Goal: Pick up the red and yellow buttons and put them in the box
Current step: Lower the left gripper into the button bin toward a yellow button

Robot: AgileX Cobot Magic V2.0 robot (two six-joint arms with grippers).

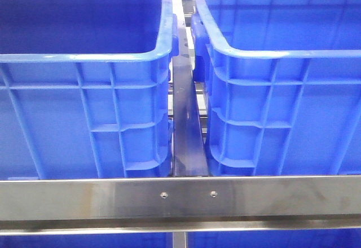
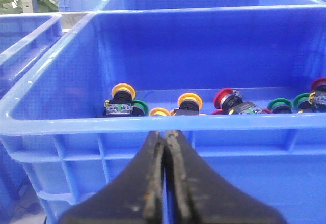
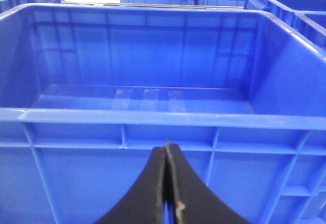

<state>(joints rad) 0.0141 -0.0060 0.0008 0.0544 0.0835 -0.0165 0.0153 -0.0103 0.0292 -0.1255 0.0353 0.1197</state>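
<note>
Left wrist view has the left tool in the foreground with its two dark fingers pressed together and nothing between them, held outside the near wall of a blue crate, below its rim. Over that rim, on the crate floor, lie the buttons: a yellow button on a black body at the left, another yellow button near the middle with a third yellow cap between them, a red button to the right of those, and green buttons mixed in. Several sit close together, some touching.

Right wrist view shows the right tool likewise shut and gripping nothing, outside the near wall of the box, whose floor is bare apart from pale strips of tape. Front view gives only the two crates side by side above a steel rail; neither tool appears there.

My judgement: the buttons look light and rigid, with smooth domed caps that could slip from the pads. The squarer black body behind the cap looks the surer hold. Nothing seems fragile, but crowded neighbours may be nudged. Picking has not begun; the left tool must open and clear the rim first.
</note>
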